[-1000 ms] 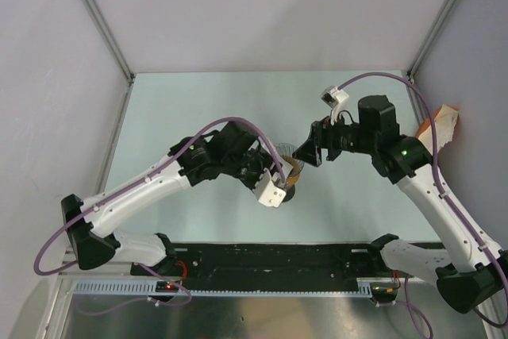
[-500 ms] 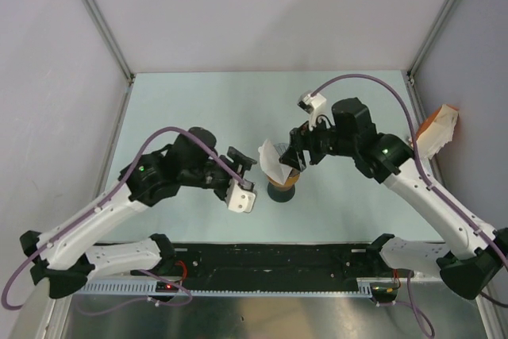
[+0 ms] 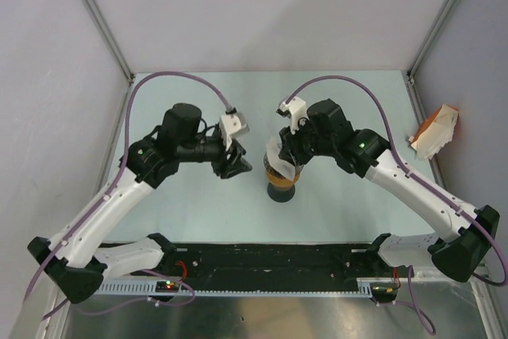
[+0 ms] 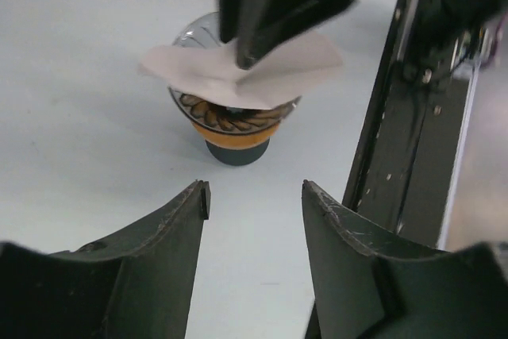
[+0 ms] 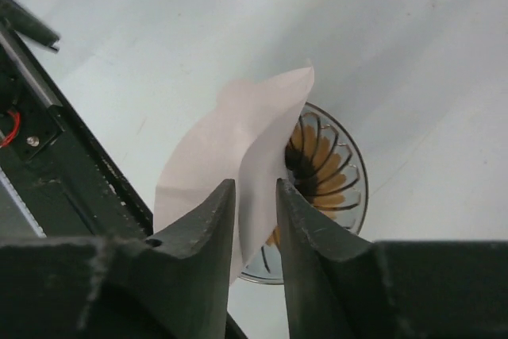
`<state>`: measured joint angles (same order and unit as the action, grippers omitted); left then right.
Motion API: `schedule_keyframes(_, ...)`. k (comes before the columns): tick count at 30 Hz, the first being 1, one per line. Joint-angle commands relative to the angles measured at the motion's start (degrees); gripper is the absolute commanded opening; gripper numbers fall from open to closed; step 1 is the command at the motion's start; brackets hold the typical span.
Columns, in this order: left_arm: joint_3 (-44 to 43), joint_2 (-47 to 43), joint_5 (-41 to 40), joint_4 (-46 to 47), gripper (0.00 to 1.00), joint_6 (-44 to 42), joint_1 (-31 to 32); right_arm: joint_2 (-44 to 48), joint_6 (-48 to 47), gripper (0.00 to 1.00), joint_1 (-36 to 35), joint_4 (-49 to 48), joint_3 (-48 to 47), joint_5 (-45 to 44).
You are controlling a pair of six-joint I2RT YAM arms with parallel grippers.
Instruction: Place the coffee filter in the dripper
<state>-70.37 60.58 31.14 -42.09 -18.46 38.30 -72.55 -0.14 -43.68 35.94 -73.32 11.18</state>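
While the overhead camera looks down, the dripper (image 3: 282, 174) stands upright on a dark base (image 3: 282, 194) near the middle of the pale counter (image 3: 198, 101), between the two arms. The right arm (image 3: 373, 156) reaches in from the right, and the right jaws are closing on the white coffee filter (image 3: 275, 151) over the dripper's mouth. The left arm (image 3: 151, 160) ends just left of the dripper, with the left jaws clear of it. An orange-and-white packet (image 3: 435, 131) lies at the counter's right edge.

From the left wrist, the left jaws stand wide with nothing between them, facing the dripper (image 4: 230, 115). An orange ring (image 4: 238, 132) sits under its ribbed bowl, above the dark base (image 4: 236, 152). The coffee filter (image 4: 206, 73) spreads like a fan across the top, with the right jaws closing on it from above.

From the right wrist, the right jaws are narrow, closing on the coffee filter (image 5: 202, 164). The paper is partly open and covers the left side of the dripper (image 5: 329, 168). Whether it touches the rim cannot be told.
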Motion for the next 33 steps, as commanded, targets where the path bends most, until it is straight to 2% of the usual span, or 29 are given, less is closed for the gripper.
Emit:
schedule_keyframes(1,-1.2,2.6,-2.4,10.6,0.55,27.0,-2.3,0.7,-2.2,0.26,0.7,0.7,-2.7,-3.3)
schedule_keyframes(5,0.3,4.4,-4.9,16.1,0.54,39.6,-2.5,1.3,-1.7,0.04,1.5,0.1,-2.4,-2.9)
schedule_keyframes(7,-0.1,5.7,-5.8,17.8,0.55,43.5,-2.5,1.6,-1.5,0.01,1.7,-0.4,-2.3,-2.9)
schedule_keyframes(14,-2.2,9.4,-10.0,19.4,0.64,51.3,-0.6,2.9,2.1,0.0,1.1,-2.2,-2.6,-5.1)
schedule_keyframes(21,-0.9,10.3,-16.1,19.3,0.63,51.6,3.7,3.9,5.4,0.0,-0.3,-2.2,-2.9,-8.1)
schedule_keyframes(27,-0.5,11.9,-19.1,18.4,0.56,51.7,5.2,4.6,8.8,0.0,-1.0,-2.5,-3.1,-9.2)
schedule_keyframes(33,-0.4,13.2,-20.9,16.4,0.41,51.5,5.4,5.2,9.2,0.0,-1.4,-1.7,-3.5,-9.8)
